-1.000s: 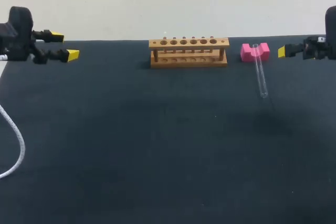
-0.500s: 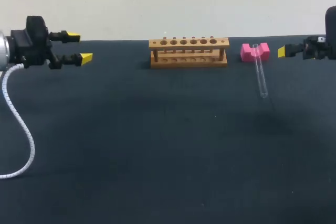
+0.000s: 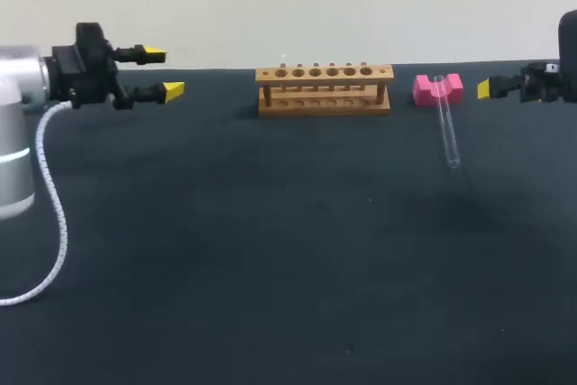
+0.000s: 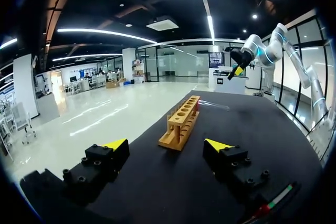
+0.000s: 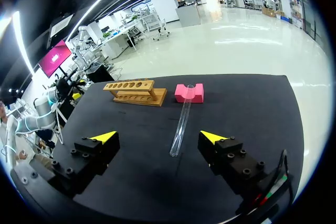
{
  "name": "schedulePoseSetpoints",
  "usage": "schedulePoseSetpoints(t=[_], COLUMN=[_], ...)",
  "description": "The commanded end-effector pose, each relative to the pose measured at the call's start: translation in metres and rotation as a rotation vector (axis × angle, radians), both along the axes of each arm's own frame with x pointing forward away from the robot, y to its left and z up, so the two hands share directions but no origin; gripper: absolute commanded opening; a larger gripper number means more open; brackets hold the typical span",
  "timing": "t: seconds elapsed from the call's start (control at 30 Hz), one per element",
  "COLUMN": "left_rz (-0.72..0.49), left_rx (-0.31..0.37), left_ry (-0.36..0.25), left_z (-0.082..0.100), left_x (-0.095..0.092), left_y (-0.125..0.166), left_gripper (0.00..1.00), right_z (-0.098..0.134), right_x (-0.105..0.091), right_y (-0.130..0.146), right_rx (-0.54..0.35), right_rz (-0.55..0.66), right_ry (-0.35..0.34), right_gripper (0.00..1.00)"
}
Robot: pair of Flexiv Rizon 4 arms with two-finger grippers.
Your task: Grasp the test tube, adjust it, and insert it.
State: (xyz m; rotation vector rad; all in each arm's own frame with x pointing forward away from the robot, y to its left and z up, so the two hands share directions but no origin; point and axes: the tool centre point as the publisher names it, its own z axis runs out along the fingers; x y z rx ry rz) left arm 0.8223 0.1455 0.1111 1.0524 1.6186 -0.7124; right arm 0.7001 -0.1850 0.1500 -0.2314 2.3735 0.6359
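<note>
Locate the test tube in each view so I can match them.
Head view: test tube right of the wooden rack, one end on the pink block.
Left wrist view: test tube faint, beyond the wooden rack.
Right wrist view: test tube ahead of the right gripper, touching the pink block.
Shared landmark: the wooden rack.

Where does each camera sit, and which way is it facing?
Head view: fixed above and behind the robot, looking down on the table; left gripper shows at its left, right gripper at its right.
Left wrist view: on the left wrist, facing out past that open gripper toward the rack, seen end-on; the right gripper shows beyond it.
Right wrist view: on the right wrist, facing out past that open gripper toward the test tube, one end on the pink block.
All three show the rack.
</note>
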Motion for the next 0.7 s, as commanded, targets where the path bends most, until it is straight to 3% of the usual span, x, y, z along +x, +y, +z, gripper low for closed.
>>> schedulePoseSetpoints(t=[0.03, 0.3, 0.7], left_rz=[-0.015, -0.039, -0.065], left_rx=[0.008, 0.02, 0.034], left_ry=[0.018, 0.032, 0.038], left_z=[-0.002, -0.008, -0.006], left_x=[0.014, 0.017, 0.014], left_y=[-0.018, -0.04, -0.047], left_gripper=[1.0, 1.0, 1.0], right_z=[0.0, 0.0, 0.0], right_x=[0.0, 0.0, 0.0], right_y=[0.0, 0.0, 0.0], right_rx=[0.0, 0.0, 0.0], right_rz=[0.0, 0.0, 0.0], right_ry=[0.0, 0.0, 0.0], right_gripper=[1.0, 1.0, 1.0])
